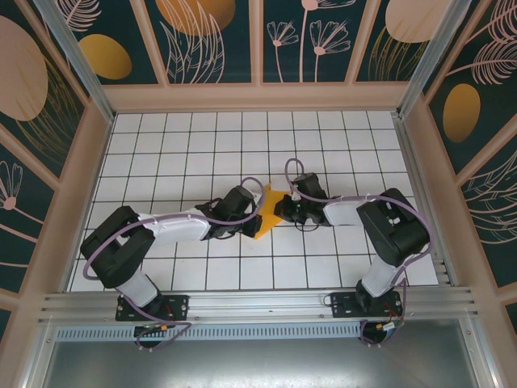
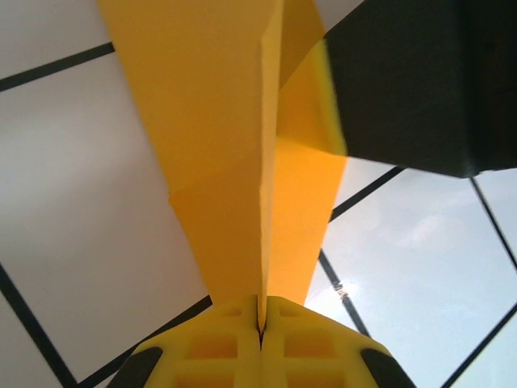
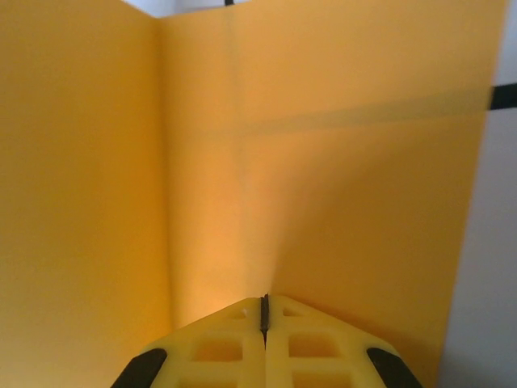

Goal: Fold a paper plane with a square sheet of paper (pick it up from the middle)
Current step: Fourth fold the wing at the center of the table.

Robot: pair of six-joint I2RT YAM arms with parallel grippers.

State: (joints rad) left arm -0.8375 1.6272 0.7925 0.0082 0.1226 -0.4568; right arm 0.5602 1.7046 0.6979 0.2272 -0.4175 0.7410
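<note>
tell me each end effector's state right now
left end effector: closed, pinching the folded paper
right end effector: closed, tips against the same folded paper

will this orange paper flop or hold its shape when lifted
Probably light and floppy: the paper is thin enough that a grid line shows through it. Its creases likely stiffen it a little. Pinched by the left gripper, it might tear if pulled hard.

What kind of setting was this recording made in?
Probably a purpose-built robot booth, not a home: a white grid-lined table, decorated wall panels boxing it in, and an aluminium mounting rail along the near edge.
</note>
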